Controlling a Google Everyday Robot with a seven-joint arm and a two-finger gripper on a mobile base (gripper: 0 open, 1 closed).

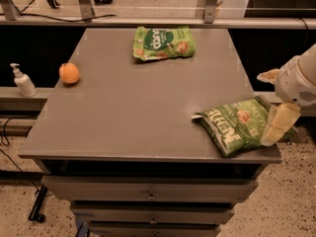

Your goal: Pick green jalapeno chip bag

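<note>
While the jaws stand wide apart with the chip bag's right end between them, I see the gripper (266,107) at the right edge of the table (138,112), beside its near right corner. Its lower finger (277,125) hangs down and leans slightly toward the table, crossing the right end of the green jalapeno chip bag (237,127) in my view; I cannot tell whether it touches the bag. Its upper finger (269,75) points left, over the table's right edge and beyond the bag's far side. Behind both sits the rounded white wrist (298,78), coming in from the right border of my view, with the rest of the arm out of sight. The bag lies flat on the near right corner of the table, its white KETTLE lettering facing up, its left end pointing toward the middle of the tabletop and its right end at the table's edge behind the lower finger. A second green bag (163,42) with a dark round logo lies at the far side of the table, well apart from the gripper. An orange (69,73) rests near the left edge, and a white pump bottle (22,80) stands on a lower ledge just left of the table. Drawer fronts (148,194) run below the tabletop.
</note>
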